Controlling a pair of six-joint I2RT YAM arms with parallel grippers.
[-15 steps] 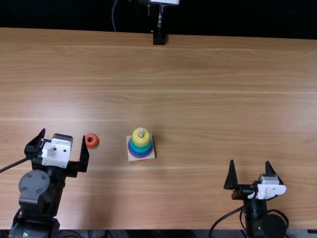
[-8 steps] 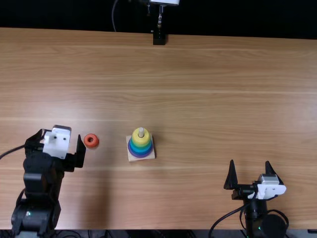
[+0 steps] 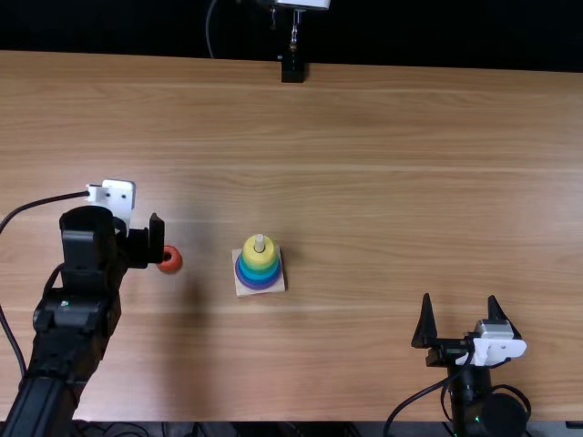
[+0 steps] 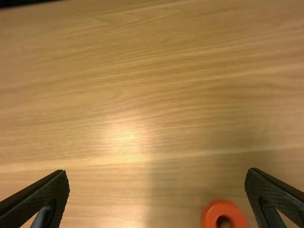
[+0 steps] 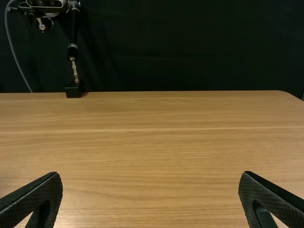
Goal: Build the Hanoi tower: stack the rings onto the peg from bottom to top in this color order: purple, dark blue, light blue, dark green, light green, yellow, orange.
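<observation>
My left gripper (image 3: pixel 127 238) is over the table's left part, just left of the orange ring (image 3: pixel 170 259), which lies flat on the wood. From the left wrist view, the left gripper (image 4: pixel 156 197) is open, with the orange ring (image 4: pixel 223 214) below, near one finger. A square pale base (image 3: pixel 261 290) holds the stacked rings, the yellow ring (image 3: pixel 259 252) on top with the peg tip above it; blue, green and purple rings show beneath. Near the front right, my right gripper (image 3: pixel 463 330) stands open; in the right wrist view the right gripper (image 5: pixel 151 197) has nothing between its fingers.
A black stand (image 3: pixel 292 70) rises at the table's far edge, also visible as a black clamp (image 5: pixel 74 89) in the right wrist view. A cable (image 3: pixel 41 202) loops beside the left arm. Bare wood (image 3: pixel 383 182) stretches across the middle and right.
The left gripper first shifted slightly, then moved farther over the table, up in the top view, and now partly overlaps the orange ring's edge. The right arm, rings and base have stayed put.
</observation>
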